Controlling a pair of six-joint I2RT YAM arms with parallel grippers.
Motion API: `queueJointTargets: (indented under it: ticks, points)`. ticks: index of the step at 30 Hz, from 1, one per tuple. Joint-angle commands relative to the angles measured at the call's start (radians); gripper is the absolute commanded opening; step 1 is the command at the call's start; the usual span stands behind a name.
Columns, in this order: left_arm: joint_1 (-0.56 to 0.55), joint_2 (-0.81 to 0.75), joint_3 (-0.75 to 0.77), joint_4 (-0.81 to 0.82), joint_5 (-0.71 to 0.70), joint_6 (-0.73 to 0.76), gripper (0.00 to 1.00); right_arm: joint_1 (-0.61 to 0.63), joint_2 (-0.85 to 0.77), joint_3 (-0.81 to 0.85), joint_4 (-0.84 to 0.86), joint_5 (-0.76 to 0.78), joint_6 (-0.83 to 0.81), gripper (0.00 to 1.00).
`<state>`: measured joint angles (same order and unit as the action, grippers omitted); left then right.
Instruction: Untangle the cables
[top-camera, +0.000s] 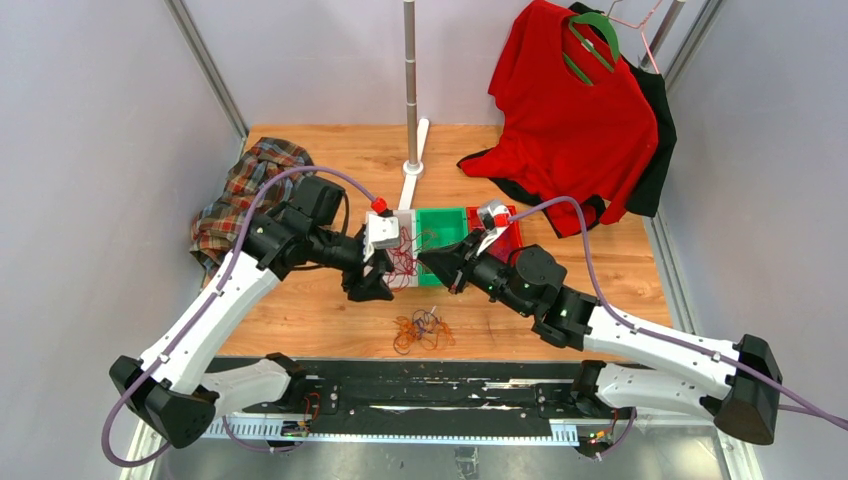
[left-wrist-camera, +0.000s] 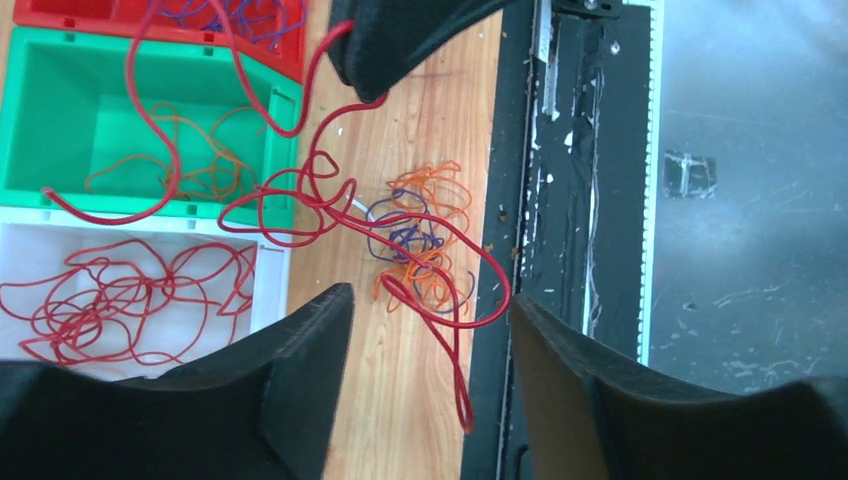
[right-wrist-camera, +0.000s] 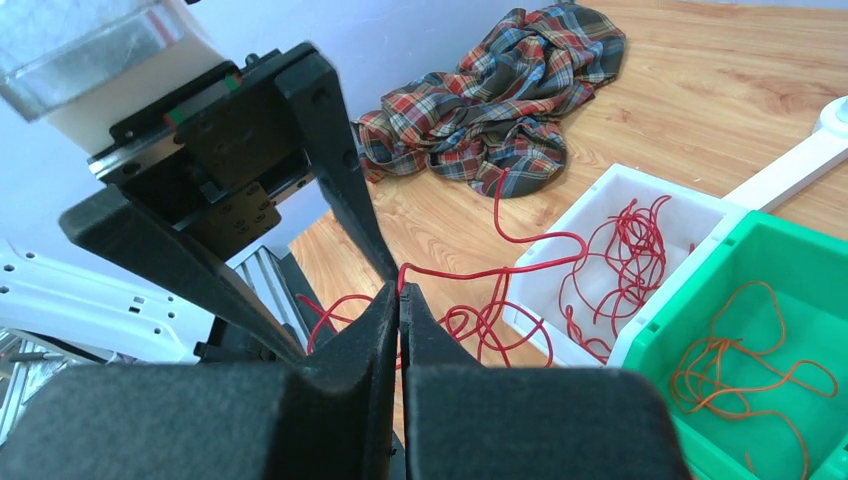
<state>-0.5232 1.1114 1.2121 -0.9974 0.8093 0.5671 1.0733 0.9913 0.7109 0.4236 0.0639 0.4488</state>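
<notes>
The cables lie in three places. A small orange and purple tangle (top-camera: 420, 330) (left-wrist-camera: 425, 240) rests on the wood near the front rail. My right gripper (right-wrist-camera: 400, 285) (top-camera: 432, 261) is shut on a long red cable (right-wrist-camera: 470, 270), lifted above the table. From there it trails over the white bin (right-wrist-camera: 640, 175). In the left wrist view its hanging loop (left-wrist-camera: 466, 415) dangles between the fingers of my left gripper (left-wrist-camera: 430, 295) (top-camera: 372, 290), touching neither. That gripper is open, just left of the right one. More red cables (left-wrist-camera: 120, 300) fill the white bin.
A green bin (left-wrist-camera: 80, 110) holds orange cable and a red bin (left-wrist-camera: 60, 12) holds purple cable, in a row with the white bin (top-camera: 404, 222). A plaid cloth (top-camera: 245, 190) lies at the left. A metal pole (top-camera: 411, 80) and hanging red shirt (top-camera: 570, 110) stand behind.
</notes>
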Motion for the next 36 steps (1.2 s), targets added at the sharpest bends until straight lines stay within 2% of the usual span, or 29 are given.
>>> queueJointTargets:
  ticks: [1,3,6,8,9,19,21,25,30,33,36]
  points:
    - [-0.040,-0.021,-0.021,0.046,-0.076,-0.048,0.56,0.007,-0.026,0.030,0.028,0.025,-0.011,0.01]
    - [-0.041,-0.020,-0.024,0.090,-0.143,-0.080,0.41,0.005,-0.035,0.023,0.027,0.033,-0.008,0.01]
    - [-0.041,-0.025,-0.011,0.122,-0.212,-0.076,0.13,-0.001,-0.060,0.005,0.012,0.057,-0.011,0.01]
    - [-0.041,-0.031,0.006,0.132,-0.242,-0.069,0.02,-0.011,-0.081,-0.012,-0.011,0.077,-0.014,0.01]
    - [-0.041,-0.034,0.015,0.136,-0.255,-0.065,0.01,-0.020,-0.092,-0.024,-0.028,0.085,-0.016,0.01]
    - [-0.041,-0.052,0.125,0.127,-0.361,0.045,0.00,-0.197,-0.207,-0.145,-0.170,0.111,0.018,0.01]
    - [-0.041,-0.053,0.141,0.128,-0.390,0.074,0.01,-0.234,-0.221,-0.161,-0.177,0.091,0.035,0.04]
    - [-0.041,-0.037,0.185,0.140,-0.461,0.122,0.00,-0.246,-0.215,-0.165,-0.177,0.059,0.037,0.10]
    - [-0.041,-0.029,0.192,0.225,-0.546,0.153,0.00,-0.248,-0.181,-0.154,-0.166,0.023,0.046,0.12]
    - [-0.041,-0.023,0.210,0.227,-0.539,0.178,0.00,-0.247,-0.170,-0.154,-0.157,0.012,0.050,0.13]
    - [-0.042,-0.012,0.242,0.184,-0.498,0.198,0.00,-0.247,-0.165,-0.157,-0.142,0.006,0.051,0.17]
